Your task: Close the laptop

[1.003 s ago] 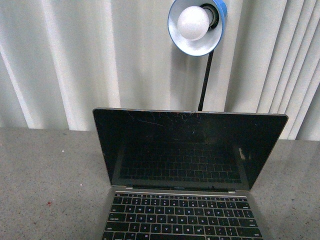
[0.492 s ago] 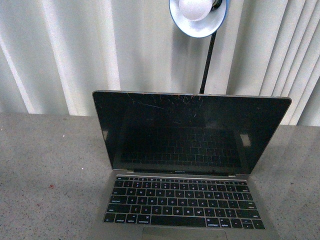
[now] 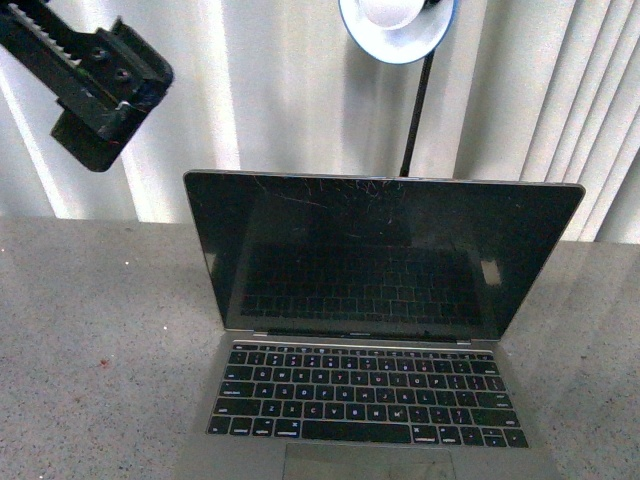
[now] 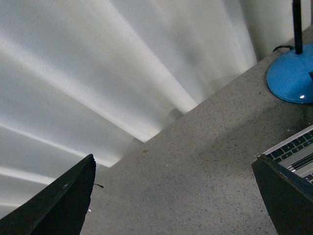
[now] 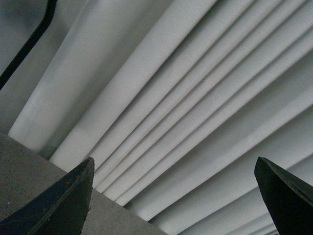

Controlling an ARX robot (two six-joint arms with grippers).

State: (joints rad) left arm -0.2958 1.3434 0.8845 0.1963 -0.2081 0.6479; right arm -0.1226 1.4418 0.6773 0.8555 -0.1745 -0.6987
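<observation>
Laptop (image 3: 380, 340), lid open, sat on counter (image 3: 90, 330) facing robot; L claw (image 4: 172, 161) spread wide, hung high & left of screen, R claw (image 5: 173, 159) spread too; my judgement: get behind lid's top edge, tip it onto keys slowly.

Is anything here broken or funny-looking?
Yes. The slim silver-grey laptop has pale scratches scattered across the top of its glossy black screen, so it looks worn. Otherwise it just sits open on the speckled grey table, and nothing looks spilled.
</observation>
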